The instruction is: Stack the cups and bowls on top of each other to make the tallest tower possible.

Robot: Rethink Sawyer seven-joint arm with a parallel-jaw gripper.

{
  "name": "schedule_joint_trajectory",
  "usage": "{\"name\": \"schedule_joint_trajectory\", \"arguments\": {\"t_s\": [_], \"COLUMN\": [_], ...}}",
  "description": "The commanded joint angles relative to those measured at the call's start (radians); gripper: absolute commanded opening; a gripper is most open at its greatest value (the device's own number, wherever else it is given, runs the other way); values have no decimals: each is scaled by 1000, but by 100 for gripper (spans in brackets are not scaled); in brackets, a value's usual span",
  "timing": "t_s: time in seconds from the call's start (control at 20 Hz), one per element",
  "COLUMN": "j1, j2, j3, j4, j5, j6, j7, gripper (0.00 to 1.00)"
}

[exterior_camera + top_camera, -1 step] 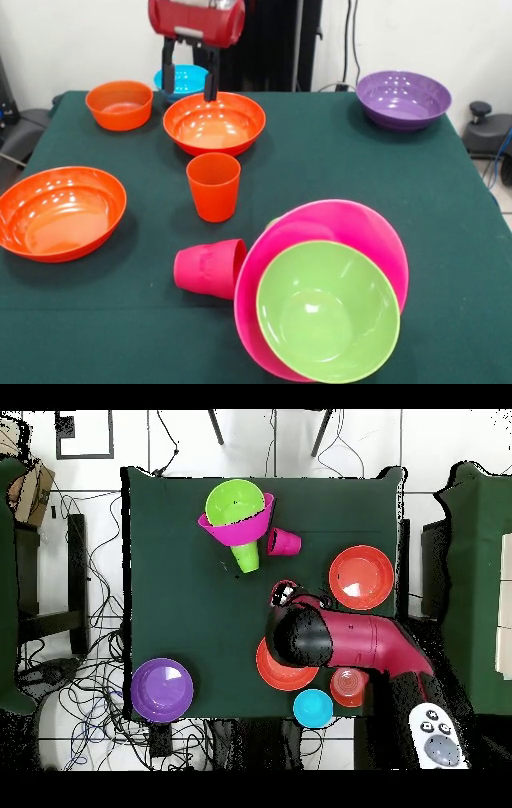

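Note:
My gripper [189, 94] hangs open and empty over the far rim of a wide orange bowl [214, 122], [280, 674]. Just behind it is the small blue bowl [182, 78], [313, 707], with the small orange bowl [119, 104], [347, 687] beside it. An orange cup [214, 186] stands upright mid-table. The magenta cup [210, 268], [284, 541] lies on its side next to the tilted pink bowl [360, 232], [228, 534], which holds the green bowl [328, 312], [235, 501]. A light green cup [247, 556] pokes out from under the pink bowl. Another wide orange bowl [60, 212], [361, 577] and the purple bowl [402, 98], [162, 689] sit apart.
The green-clothed table [336, 168] has open cloth between the purple bowl and the pink bowl. In the overhead view the red arm [350, 642] covers part of the wide orange bowl and the orange cup. Chairs and cables surround the table.

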Motion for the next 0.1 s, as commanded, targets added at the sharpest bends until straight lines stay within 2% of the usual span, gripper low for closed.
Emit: {"name": "schedule_joint_trajectory", "arguments": {"t_s": [0.05,0.1], "j1": [61,75], "j2": [-6,-3], "j3": [63,55], "j4": [51,41], "j5": [-16,-13], "j6": [13,41], "j7": [19,23], "gripper": [100,100]}}
